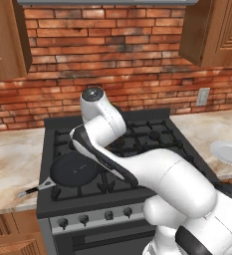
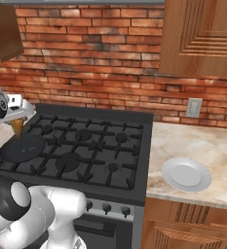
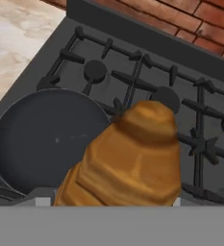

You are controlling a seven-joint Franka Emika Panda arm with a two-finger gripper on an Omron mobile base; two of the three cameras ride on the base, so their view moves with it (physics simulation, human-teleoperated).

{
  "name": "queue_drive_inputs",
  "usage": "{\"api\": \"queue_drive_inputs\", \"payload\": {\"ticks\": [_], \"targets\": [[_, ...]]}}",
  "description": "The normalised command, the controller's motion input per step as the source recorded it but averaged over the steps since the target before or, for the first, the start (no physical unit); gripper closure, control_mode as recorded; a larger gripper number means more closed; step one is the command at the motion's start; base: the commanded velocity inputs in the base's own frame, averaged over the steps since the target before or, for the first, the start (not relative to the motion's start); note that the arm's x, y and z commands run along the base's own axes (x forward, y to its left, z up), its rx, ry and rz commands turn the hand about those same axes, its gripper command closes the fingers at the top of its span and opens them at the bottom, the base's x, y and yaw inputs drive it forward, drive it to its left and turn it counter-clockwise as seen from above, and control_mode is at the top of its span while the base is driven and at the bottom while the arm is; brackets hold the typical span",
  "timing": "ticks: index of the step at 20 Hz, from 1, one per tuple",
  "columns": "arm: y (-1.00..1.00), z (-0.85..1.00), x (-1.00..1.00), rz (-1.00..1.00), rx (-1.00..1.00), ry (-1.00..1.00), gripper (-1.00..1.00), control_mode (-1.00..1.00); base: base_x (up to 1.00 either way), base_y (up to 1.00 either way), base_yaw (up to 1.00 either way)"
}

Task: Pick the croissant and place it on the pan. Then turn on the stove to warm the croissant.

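Gripper (image 2: 17, 122) with croissant (image 3: 125, 156) above pan (image 3: 41, 137)

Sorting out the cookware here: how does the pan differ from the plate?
The pan is black; the plate is white. The pan sits on the stove at its front left burner; the plate lies on the counter to the stove's right. The pan has a handle; the plate has none. Both are round, shallow and empty.
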Motion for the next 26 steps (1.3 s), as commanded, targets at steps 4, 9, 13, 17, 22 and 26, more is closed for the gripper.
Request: {"api": "queue_drive_inputs", "payload": {"ticks": [4, 9, 13, 17, 22, 26], "targets": [[0.70, -0.03, 0.02, 0.09, 0.09, 0.00, 1.00, -1.00, 0.00, 0.00, 0.00], [0.37, -0.07, 0.04, 0.08, 0.08, 0.00, 1.00, -1.00, 0.00, 0.00, 0.00], [0.01, -0.04, 0.00, 0.00, 0.00, 0.00, 1.00, -1.00, 0.00, 0.00, 0.00], [0.00, -0.52, 0.00, 0.02, 0.00, 0.01, 1.00, -1.00, 0.00, 0.00, 0.00], [0.00, -0.78, 0.06, 0.02, 0.00, 0.08, 1.00, -1.00, 0.00, 0.00, 0.00], [0.00, -0.59, 0.28, 0.01, 0.00, 0.07, 1.00, -1.00, 0.00, 0.00, 0.00]]}}
